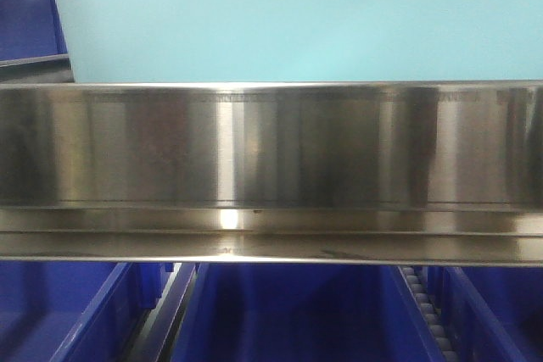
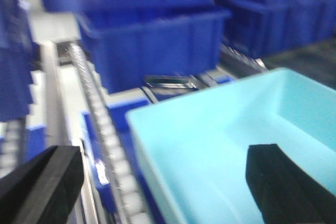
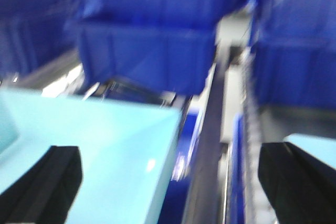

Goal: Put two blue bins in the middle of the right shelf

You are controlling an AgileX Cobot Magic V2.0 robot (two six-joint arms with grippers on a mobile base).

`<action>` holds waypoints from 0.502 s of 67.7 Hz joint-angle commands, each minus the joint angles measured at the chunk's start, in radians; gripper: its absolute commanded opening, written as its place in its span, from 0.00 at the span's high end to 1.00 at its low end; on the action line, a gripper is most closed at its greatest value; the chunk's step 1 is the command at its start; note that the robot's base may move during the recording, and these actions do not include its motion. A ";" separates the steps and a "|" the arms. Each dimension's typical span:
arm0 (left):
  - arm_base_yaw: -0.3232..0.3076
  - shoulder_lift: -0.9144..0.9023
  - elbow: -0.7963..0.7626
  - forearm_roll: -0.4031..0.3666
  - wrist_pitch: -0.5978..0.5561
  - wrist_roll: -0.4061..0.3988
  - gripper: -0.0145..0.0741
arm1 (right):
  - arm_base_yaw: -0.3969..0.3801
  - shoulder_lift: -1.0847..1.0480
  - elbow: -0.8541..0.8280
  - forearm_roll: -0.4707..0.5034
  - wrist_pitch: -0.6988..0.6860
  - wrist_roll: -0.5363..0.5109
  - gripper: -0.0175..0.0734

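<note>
1. Left wrist view, blurred: the left gripper [image 2: 165, 182] has its jaws spread wide. Its left finger [image 2: 42, 187] hangs outside the pale bin [image 2: 220, 145], over a roller track [image 2: 105, 129].
2. The pale bin's left wall runs between the two fingers, and the right finger [image 2: 283, 182] sits inside the bin. Neither finger visibly presses the wall.
3. Dark bins [image 2: 157, 51] fill the top of this view, on the rack behind the pale bin.
4. Front view: a dark bin shows in the upper left corner [image 1: 30, 6]. The pale bin [image 1: 297, 19] spans the rest of the top, just above a steel beam [image 1: 271, 150]. What it rests on cannot be told.
5. Below the beam, more dark bins stand side by side, with a strip of rollers [image 1: 424, 311] between the middle one and the right one.
6. Right wrist view, blurred: the right gripper [image 3: 170, 182] is also spread wide. Its left finger [image 3: 42, 182] is over the pale bin [image 3: 105, 140], and the bin's right edge runs between the fingers. Its right finger [image 3: 299, 182] is outside, beyond a rail [image 3: 210, 145].
7. A pale patch [image 3: 315, 145] shows just behind that right finger. Whether it is a second bin cannot be told.
8. Dark bins fill the background here too.
</note>
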 commanded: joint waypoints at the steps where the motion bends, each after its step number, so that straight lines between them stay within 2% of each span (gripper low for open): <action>1: -0.022 0.092 -0.095 -0.004 0.077 0.006 0.24 | 0.008 0.101 -0.106 -0.004 0.129 -0.005 0.18; 6: -0.020 0.167 -0.190 -0.007 0.172 -0.031 0.24 | 0.008 0.180 -0.207 -0.004 0.251 -0.005 0.18; 11: -0.006 0.273 -0.320 0.003 0.307 -0.125 0.24 | 0.008 0.283 -0.318 -0.004 0.365 -0.005 0.18; 16: 0.001 0.367 -0.424 0.010 0.413 -0.136 0.24 | 0.008 0.367 -0.407 -0.006 0.439 0.014 0.18; 24: 0.001 0.476 -0.535 0.060 0.512 -0.165 0.24 | 0.008 0.464 -0.487 -0.051 0.512 0.049 0.18; 34: 0.001 0.592 -0.596 0.135 0.600 -0.213 0.24 | 0.008 0.564 -0.537 -0.092 0.577 0.105 0.18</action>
